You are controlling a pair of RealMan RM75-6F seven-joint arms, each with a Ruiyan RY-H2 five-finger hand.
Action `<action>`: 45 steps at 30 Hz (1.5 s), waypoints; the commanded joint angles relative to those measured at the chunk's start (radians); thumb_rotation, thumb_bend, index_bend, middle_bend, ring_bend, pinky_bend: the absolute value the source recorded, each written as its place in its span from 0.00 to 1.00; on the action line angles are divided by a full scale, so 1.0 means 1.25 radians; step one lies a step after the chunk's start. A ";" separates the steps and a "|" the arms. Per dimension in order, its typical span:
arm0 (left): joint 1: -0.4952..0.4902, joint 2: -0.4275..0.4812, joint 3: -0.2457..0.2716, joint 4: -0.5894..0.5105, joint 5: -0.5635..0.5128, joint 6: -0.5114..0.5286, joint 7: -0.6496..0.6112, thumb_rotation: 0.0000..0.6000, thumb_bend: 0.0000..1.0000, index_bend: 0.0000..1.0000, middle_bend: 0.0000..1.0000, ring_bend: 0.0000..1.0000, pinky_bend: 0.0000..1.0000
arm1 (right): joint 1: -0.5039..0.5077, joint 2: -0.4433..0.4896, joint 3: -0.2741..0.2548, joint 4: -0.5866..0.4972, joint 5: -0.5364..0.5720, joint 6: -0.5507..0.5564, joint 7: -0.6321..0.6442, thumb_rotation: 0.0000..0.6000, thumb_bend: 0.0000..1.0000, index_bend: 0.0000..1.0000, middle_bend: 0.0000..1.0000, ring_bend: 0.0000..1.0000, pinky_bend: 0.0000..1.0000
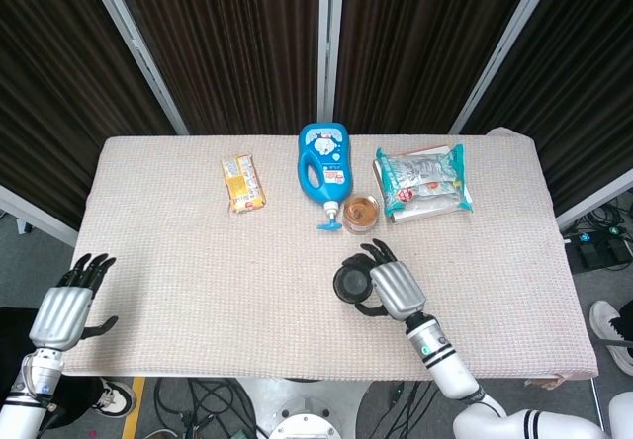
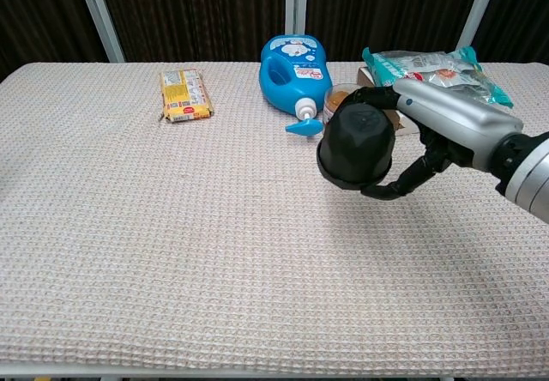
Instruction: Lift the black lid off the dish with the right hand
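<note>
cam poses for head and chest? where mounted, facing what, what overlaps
Head view: high above the near edge, looking steeply down on the whole table; shows the left hand off the near-left corner and the right hand holding the black lid.
Chest view: low at the near edge, looking across; only the right hand.
Shared: lid, blue bottle, dish.
</note>
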 commanded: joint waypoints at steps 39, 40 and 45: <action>0.004 -0.002 0.008 0.011 0.000 -0.004 0.002 1.00 0.17 0.09 0.07 0.00 0.21 | -0.096 0.014 -0.042 0.285 0.039 -0.043 0.254 1.00 0.03 0.31 0.44 0.08 0.00; 0.004 -0.002 0.008 0.011 0.001 -0.004 0.002 1.00 0.17 0.09 0.07 0.00 0.21 | -0.096 0.017 -0.043 0.283 0.039 -0.046 0.254 1.00 0.01 0.26 0.42 0.06 0.00; 0.005 -0.003 0.009 0.012 0.002 -0.004 0.000 1.00 0.17 0.09 0.07 0.00 0.21 | -0.094 0.037 -0.053 0.267 0.034 -0.062 0.246 1.00 0.00 0.14 0.33 0.01 0.00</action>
